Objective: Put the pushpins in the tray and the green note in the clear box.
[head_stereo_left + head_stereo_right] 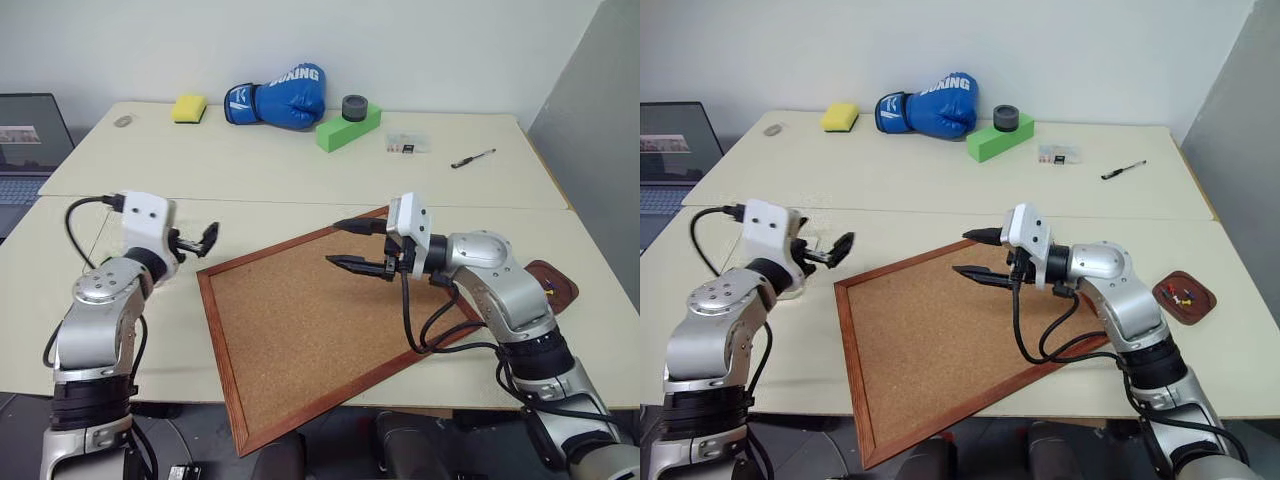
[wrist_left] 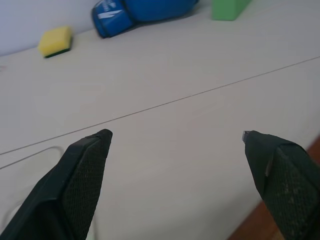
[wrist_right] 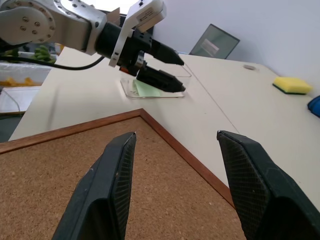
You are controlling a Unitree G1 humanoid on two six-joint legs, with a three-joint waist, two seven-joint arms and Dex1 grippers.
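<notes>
I see the left pincer [image 1: 208,238] spread wide, empty – the green note [image 3: 146,88] inside the clear box [image 3: 156,86] behind it; right pincer [image 1: 975,254] apart above the corkboard [image 1: 940,340]; pushpins [image 1: 1181,296] in the tray [image 1: 1200,303], far right

Tabletop [image 1: 940,180]: pale cream. Corkboard [image 1: 940,330]: speckled tan cork, reddish-brown wood frame. Tray [image 1: 1185,298]: dark reddish-brown, containing red, blue and yellow pushpins [image 1: 1181,296]. Green note [image 3: 146,89]: pale green. Boxing glove [image 1: 277,98]: blue, white lettering. Sponge [image 1: 189,108]: yellow. Foam block [image 1: 348,128]: bright green.
</notes>
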